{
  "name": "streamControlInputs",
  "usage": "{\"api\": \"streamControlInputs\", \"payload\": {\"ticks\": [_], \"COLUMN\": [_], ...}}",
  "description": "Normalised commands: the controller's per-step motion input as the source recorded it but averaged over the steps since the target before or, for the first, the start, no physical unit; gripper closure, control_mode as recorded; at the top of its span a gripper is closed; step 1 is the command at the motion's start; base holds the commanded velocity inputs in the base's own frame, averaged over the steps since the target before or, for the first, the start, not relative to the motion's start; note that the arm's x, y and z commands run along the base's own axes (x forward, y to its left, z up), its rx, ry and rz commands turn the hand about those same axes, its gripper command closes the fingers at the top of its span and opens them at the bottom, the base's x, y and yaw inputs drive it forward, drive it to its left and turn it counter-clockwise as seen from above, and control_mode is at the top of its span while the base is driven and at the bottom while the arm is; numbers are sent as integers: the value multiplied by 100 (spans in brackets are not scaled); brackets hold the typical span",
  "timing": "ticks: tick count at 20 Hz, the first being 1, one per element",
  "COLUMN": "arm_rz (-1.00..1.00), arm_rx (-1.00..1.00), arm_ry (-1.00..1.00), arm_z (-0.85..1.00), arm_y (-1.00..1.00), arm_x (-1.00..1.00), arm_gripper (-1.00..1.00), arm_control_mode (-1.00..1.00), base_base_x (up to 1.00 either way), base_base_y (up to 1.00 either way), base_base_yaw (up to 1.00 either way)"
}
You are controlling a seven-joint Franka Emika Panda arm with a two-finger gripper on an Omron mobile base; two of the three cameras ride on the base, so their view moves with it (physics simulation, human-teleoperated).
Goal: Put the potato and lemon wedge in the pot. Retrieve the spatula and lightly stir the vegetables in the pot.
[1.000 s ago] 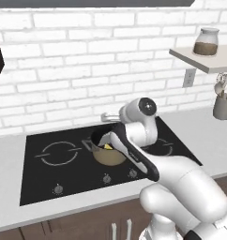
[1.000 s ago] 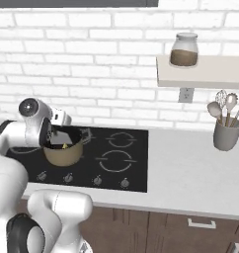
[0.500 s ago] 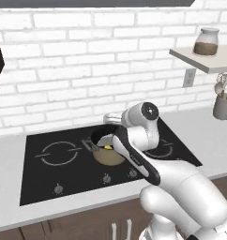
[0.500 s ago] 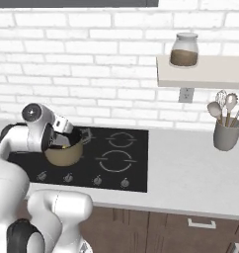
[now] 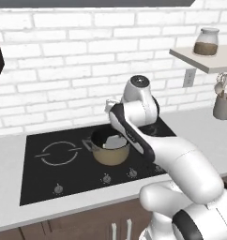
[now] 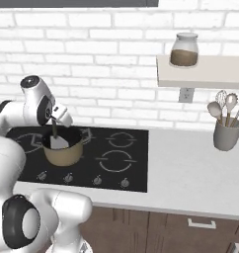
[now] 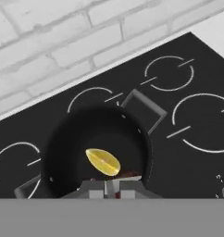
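Gripper [image 6: 58, 142] sits above the pot [image 6: 63, 154], holding a pale spatula [image 6: 57, 141]; stir gently, sweeping small circles around the lemon wedge [image 7: 103, 162], staying off the pot's wall.

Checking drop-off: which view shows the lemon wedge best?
Hand view. It looks straight down into the pot, where the lemon wedge lies bright yellow against the dark inside. In the left and right base views the pot shows from the side, and I cannot make out the wedge.

Both base views look forward and down at the stove [image 5: 87, 154] from behind the arm, left and right. The hand view looks closely down into the pot [image 7: 63, 139].
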Motion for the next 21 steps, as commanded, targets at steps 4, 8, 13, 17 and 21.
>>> {"api": "streamControlInputs", "payload": {"ticks": [4,8,13,17,21], "arm_rz": [-5,0,0,0,0], "arm_rx": [0,0,0,-1,0], "arm_ry": [13,-4,-17,-14,-21], "arm_z": [-52,-96,-100,-100,-46], "arm_y": [-16,0,10,23,26], "arm_x": [17,19,6,-13,-3], "arm_gripper": [100,100,100,100,100], "arm_control_mode": [-100,-100,-100,-100,-100], "base_base_x": [0,0,0,0,0], "base_base_y": [0,0,0,0,0], "base_base_yaw": [0,0,0,0,0]}}
